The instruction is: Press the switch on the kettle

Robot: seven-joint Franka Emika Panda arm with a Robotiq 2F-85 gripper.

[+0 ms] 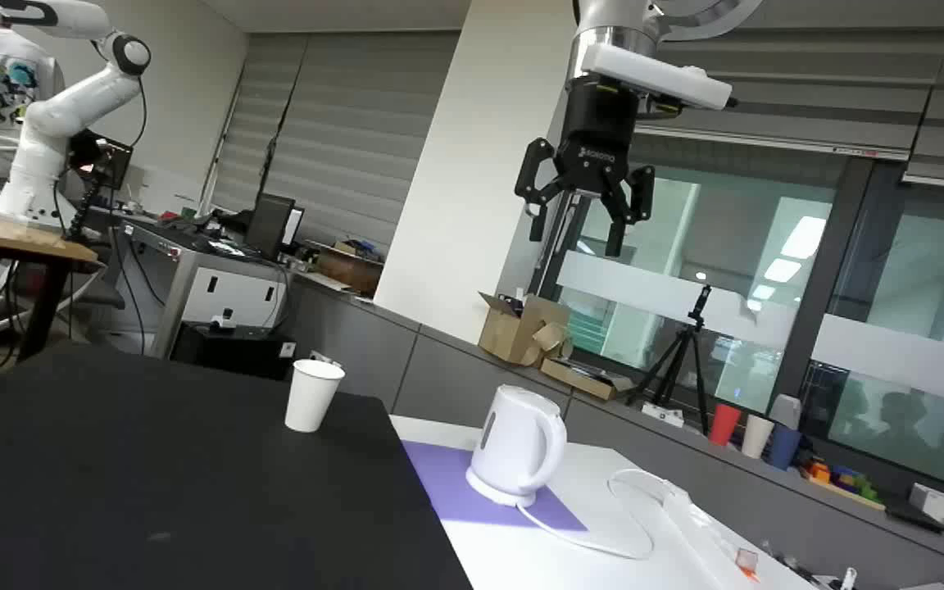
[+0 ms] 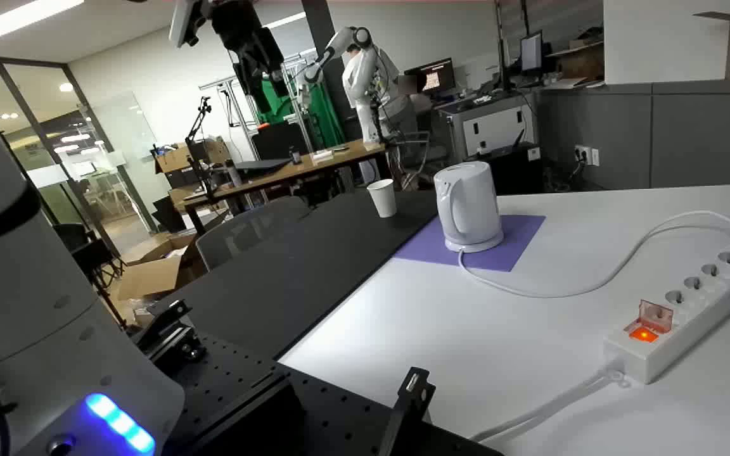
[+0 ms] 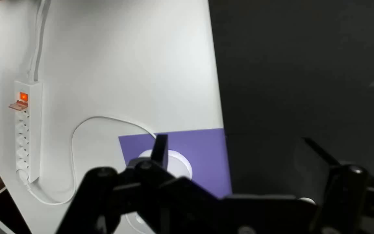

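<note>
In an exterior view, the Robotiq gripper hangs, jaws spread, at half past twelve from the electric kettle on a purple sheet. In an exterior view, its cord reaches a power strip at four o'clock. In the wrist view, the kettle shows partly at six o'clock

White kettle on a purple sheet, black fingers spread high above.
The kettle stands upright, its loop handle on the right, and its white cord winds across the white bench to a power strip. On the black bench just beside, a white paper cup stands upright. The fingers point down, well apart from the kettle; beyond, a black tripod stands by the window.
</note>
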